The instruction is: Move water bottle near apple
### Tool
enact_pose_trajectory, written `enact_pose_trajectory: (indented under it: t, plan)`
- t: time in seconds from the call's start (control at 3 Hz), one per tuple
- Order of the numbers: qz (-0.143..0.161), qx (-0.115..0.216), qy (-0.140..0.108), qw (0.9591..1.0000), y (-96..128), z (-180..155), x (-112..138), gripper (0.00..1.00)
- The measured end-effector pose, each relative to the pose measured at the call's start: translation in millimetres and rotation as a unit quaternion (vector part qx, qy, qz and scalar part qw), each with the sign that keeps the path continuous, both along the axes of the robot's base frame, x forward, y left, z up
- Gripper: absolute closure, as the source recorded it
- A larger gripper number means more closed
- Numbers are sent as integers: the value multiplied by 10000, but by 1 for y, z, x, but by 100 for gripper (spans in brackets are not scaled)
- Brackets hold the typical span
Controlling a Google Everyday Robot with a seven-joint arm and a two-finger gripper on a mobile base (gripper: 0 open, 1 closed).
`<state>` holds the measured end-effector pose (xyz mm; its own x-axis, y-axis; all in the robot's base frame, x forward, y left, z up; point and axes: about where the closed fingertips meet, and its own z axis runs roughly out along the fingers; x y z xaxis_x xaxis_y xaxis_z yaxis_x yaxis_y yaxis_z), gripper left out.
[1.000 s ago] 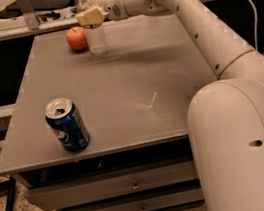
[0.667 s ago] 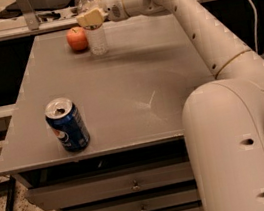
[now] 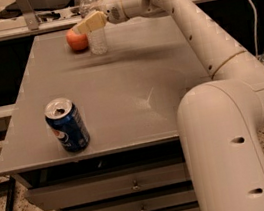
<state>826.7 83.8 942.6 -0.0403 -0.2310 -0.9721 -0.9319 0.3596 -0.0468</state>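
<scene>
The water bottle (image 3: pixel 96 38) stands upright at the far end of the grey table (image 3: pixel 132 77), its white cap showing above the gripper. The red-orange apple (image 3: pixel 77 39) sits right beside it on the left, almost touching. My gripper (image 3: pixel 89 22) reaches in from the right and is open at the bottle's middle. One tan finger crosses in front of the label band and hides it.
A blue soda can (image 3: pixel 67 125) stands open near the table's front left corner. My white arm (image 3: pixel 195 30) arches over the table's right side, with its base at the front right. Drawers sit under the table. A dark shelf and metal rail run behind.
The gripper has sunk very slightly on the bottle. The bottle, apple and can stay where they were.
</scene>
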Motion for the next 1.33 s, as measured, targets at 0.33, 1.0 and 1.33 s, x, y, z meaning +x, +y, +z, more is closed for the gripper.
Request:
enact_pose_trajectory:
  t: [0.33,1.0,1.33]
  plan:
    - [-17,1,16,10000,-2,-1,1,0]
    - [-344,165,-356,9986,-113,24,0,0]
    - [-1166,379,-611,9906,-230,57,-6,0]
